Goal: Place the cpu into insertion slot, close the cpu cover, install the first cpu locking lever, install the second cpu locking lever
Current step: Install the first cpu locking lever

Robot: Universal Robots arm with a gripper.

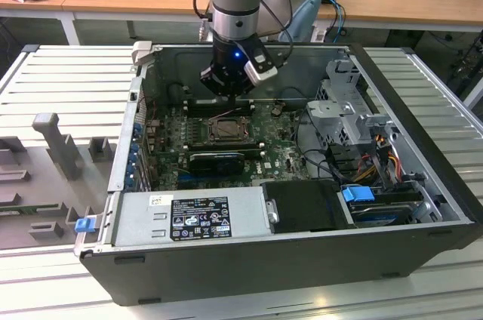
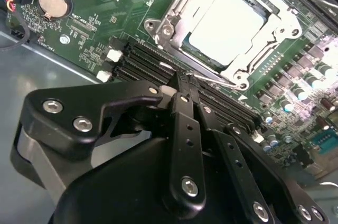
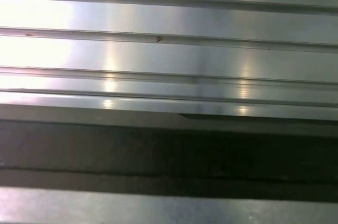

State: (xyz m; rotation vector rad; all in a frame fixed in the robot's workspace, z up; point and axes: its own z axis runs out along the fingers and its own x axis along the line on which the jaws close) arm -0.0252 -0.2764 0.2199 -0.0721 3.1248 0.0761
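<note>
Ribbed metal bench [image 1: 60, 71] carries the open computer case [image 1: 302, 260], where the cpu [image 2: 226, 26] already sits in the insertion slot [image 2: 158, 28] under the cpu cover [image 2: 280, 20], just beyond the clenched, empty pincer [image 2: 187, 84].

Cpu [image 2: 226, 27]: flat square chip, pale silvery face up, seated flat in the insertion slot [image 2: 174, 49], showing through the window of the cpu cover [image 2: 185, 10]. Cover: silver metal frame, lying closed and flat over the chip's edges in the second wrist view. A thin wire locking lever [image 2: 214, 80] runs along the socket's near edge; whether it is latched cannot be told. In the exterior view the insertion slot [image 1: 227, 130] sits mid-board on the green circuit board [image 1: 275, 150].
</note>
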